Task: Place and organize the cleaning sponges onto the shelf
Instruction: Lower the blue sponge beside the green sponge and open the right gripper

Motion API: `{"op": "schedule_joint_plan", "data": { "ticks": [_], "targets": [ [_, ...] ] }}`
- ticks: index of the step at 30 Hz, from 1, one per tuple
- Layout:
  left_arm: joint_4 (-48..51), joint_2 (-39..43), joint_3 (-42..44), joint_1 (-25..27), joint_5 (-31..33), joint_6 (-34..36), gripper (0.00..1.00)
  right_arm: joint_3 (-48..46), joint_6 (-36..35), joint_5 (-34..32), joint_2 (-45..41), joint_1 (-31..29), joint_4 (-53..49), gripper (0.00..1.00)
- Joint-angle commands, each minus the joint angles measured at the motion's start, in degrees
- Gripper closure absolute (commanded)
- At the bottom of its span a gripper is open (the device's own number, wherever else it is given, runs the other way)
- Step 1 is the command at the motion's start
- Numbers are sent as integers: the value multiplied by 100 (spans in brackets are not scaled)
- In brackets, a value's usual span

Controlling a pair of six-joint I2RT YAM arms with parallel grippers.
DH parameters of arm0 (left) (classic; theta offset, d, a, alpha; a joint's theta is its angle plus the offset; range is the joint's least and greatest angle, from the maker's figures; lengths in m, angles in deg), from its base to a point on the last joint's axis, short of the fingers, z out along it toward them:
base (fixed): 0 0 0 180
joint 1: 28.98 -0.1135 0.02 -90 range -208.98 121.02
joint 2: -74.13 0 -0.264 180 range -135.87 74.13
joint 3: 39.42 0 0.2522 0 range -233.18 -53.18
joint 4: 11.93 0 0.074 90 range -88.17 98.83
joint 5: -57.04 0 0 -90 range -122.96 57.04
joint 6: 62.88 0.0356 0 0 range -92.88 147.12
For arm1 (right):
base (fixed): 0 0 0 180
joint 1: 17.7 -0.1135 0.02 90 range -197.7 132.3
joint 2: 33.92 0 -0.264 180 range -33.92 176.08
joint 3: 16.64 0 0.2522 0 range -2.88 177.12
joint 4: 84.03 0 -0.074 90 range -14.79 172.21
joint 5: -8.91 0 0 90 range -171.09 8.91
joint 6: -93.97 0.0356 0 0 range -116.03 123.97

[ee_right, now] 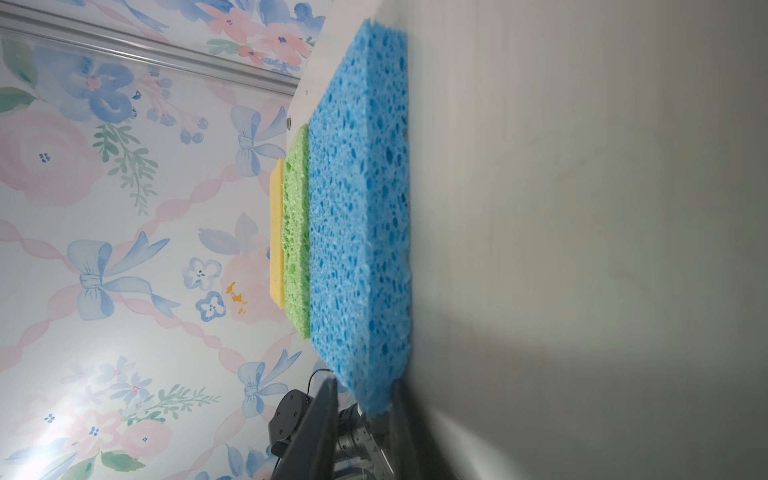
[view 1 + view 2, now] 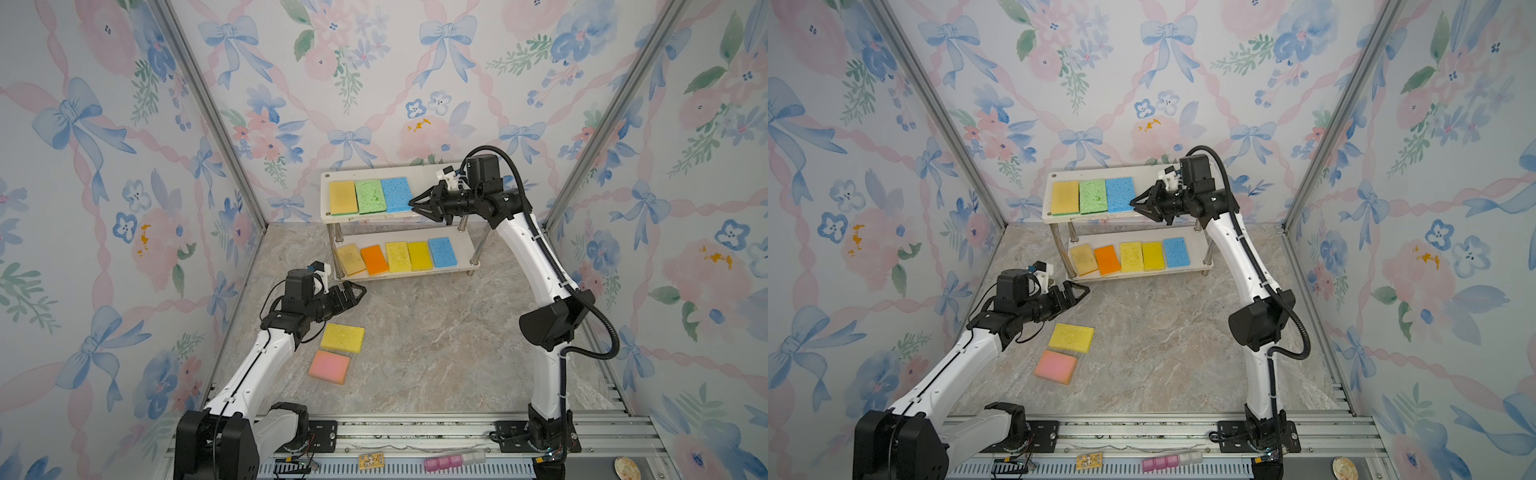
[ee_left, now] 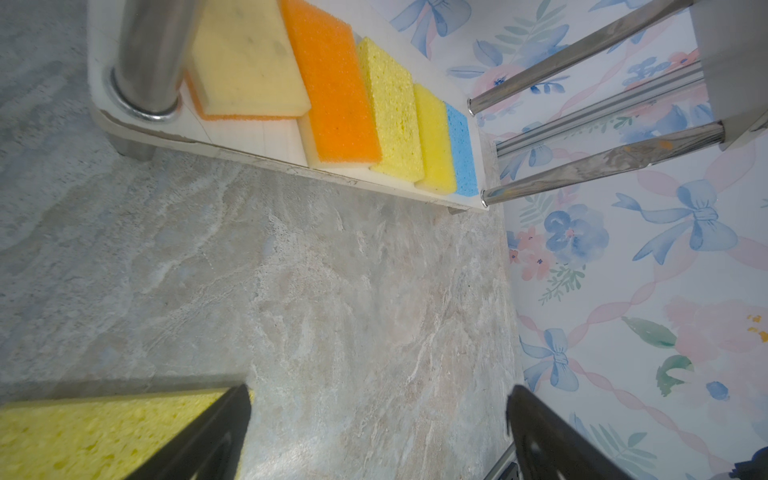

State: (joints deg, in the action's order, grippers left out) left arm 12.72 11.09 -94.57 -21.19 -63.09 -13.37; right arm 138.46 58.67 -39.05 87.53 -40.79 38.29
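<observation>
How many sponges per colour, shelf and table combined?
yellow: 3
tan: 2
blue: 2
orange: 1
green: 1
pink: 1
total: 10

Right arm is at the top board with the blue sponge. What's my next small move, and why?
Probably open the right pincer fully and draw it straight back. The blue sponge already lies flat on the top board of the shelf beside the green sponge, yet the jaws straddle its corner, so pulling away before a clear release could drag it askew.
</observation>
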Motion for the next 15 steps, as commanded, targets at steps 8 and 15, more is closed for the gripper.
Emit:
{"op": "schedule_joint_plan", "data": {
  "ticks": [8, 15],
  "targets": [
    [117, 176, 25, -50, -166, 56, 2, 29, -383, -254, -203, 16, -543, 56],
    [137, 237, -13, -49, -77, 1, 2, 17, -646, -585, -402, 16, -1005, 48]
  ]
}}
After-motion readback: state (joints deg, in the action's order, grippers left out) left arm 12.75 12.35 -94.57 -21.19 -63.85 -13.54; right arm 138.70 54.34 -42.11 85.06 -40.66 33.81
